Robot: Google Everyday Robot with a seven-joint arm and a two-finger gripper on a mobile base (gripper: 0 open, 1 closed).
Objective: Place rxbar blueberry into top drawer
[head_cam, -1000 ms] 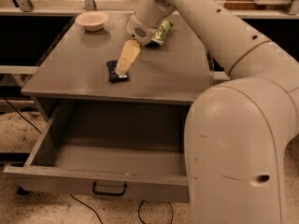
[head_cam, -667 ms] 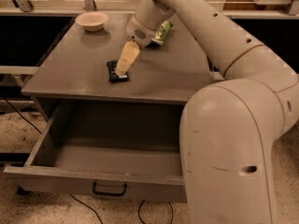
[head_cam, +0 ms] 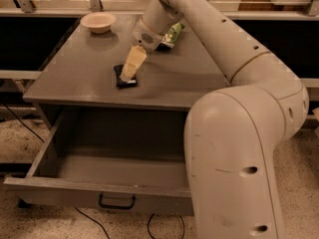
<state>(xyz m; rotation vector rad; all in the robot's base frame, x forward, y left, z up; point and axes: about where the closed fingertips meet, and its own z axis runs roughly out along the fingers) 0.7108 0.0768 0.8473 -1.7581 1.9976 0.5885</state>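
Observation:
The rxbar blueberry [head_cam: 118,75], a small dark flat bar, lies on the grey cabinet top [head_cam: 75,83], near its middle. My gripper [head_cam: 127,75] points down from the right and its tan tip rests on or just over the bar, covering its right part. The top drawer [head_cam: 65,189] is pulled wide open below the cabinet top, with nothing in it. Its dark handle [head_cam: 117,202] sits at the centre of its front panel.
A beige bowl [head_cam: 98,21] stands at the back left of the cabinet top. A green chip bag [head_cam: 174,33] lies at the back, partly behind my wrist. My large white arm [head_cam: 234,148] fills the right side and hides the drawer's right end. Cables lie on the speckled floor.
The gripper has moved slightly left and down at the bar. The big arm segment at the right has shifted slightly to the left.

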